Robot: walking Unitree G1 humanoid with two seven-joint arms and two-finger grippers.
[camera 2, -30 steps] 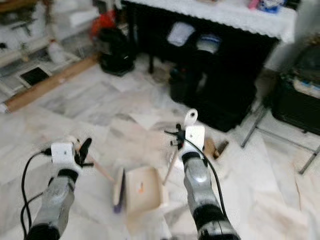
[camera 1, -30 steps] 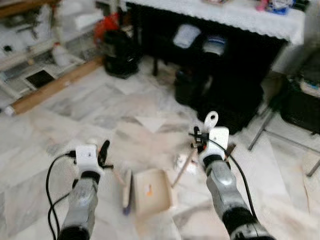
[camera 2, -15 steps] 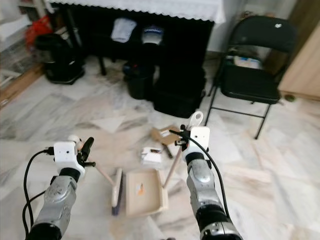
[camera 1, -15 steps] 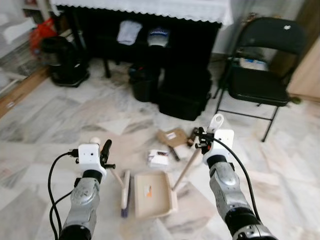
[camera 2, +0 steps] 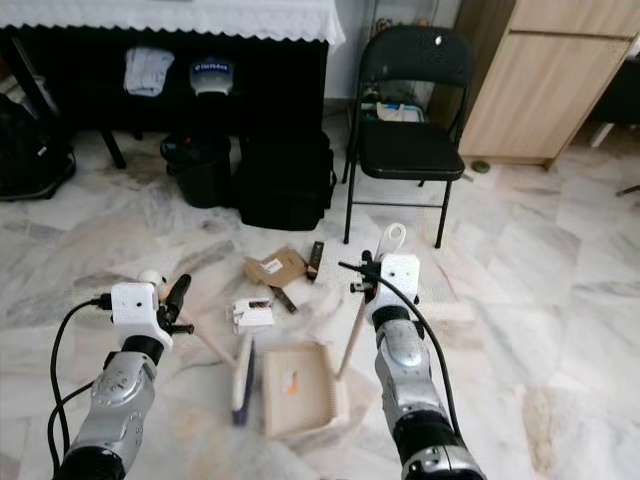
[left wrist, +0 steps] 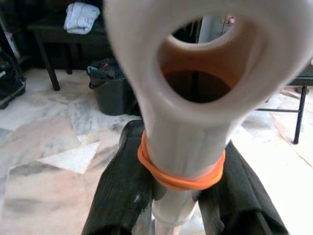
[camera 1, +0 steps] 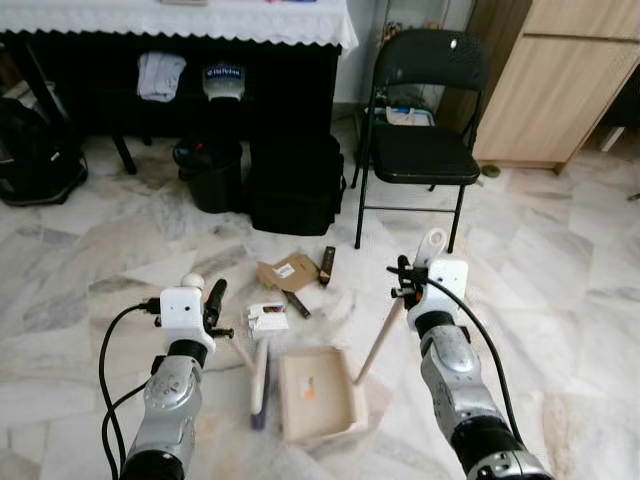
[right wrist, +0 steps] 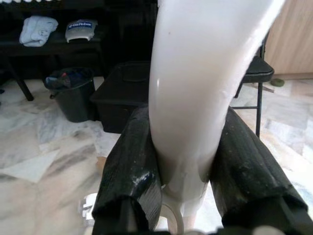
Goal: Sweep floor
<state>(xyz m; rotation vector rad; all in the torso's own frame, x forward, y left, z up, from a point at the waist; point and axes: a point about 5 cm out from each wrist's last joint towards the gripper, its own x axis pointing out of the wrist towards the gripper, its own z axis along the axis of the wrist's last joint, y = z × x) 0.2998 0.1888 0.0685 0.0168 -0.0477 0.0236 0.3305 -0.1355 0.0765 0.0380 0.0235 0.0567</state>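
Both end effectors clamped: left (camera 1: 212,305) on cream brush (camera 1: 258,370), right (camera 1: 405,283) on beige dustpan (camera 1: 318,392), cardboard litter (camera 1: 288,271) at twelve o'clock.

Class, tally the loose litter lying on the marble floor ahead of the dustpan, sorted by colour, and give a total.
Brown: 1, the flattened cardboard box
White: 1, the small packet
Dark: 2, the slim bar and the small stick
Total: 4

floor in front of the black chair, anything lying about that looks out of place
Yes: a torn brown cardboard piece, a small white packet and a dark slim bar lie scattered on the marble floor, litter beyond the beige dustpan.
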